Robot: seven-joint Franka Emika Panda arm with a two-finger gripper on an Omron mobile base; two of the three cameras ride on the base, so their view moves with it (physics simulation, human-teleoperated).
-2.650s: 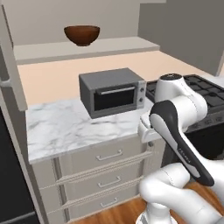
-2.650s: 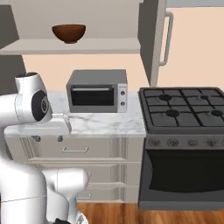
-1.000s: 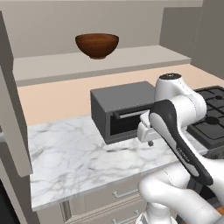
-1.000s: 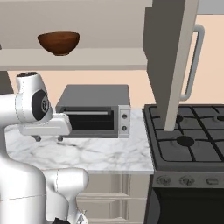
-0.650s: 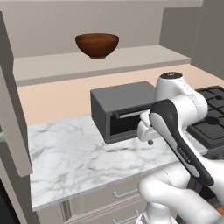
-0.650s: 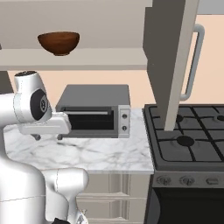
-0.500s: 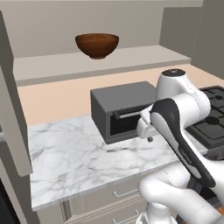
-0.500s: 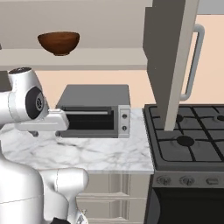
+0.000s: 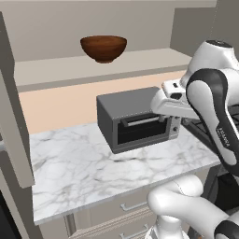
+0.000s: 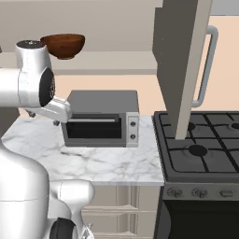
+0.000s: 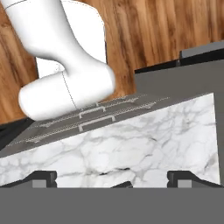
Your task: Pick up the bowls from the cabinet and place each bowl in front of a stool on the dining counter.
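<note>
Left base view: we are seeing the brown bowl [image 9: 103, 48] sitting on the cabinet shelf [image 9: 140, 63] around the middle of its depth, above the toaster oven [image 9: 137, 123]. Hand view: our gripper [image 11: 112, 178] is pointing at the marble counter [image 11: 131, 153], fingers spread wide, holding nothing.

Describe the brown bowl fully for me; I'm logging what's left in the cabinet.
The brown bowl is round and wide, with a dark wood-look finish showing faint grain and a narrower foot. It stands upright on the beige cabinet shelf, resting on its base, with nothing else touching it. From both base views it sits above and behind the grey toaster oven on the marble top. Its inside cannot be seen from these angles. The gripper is not near it.
</note>
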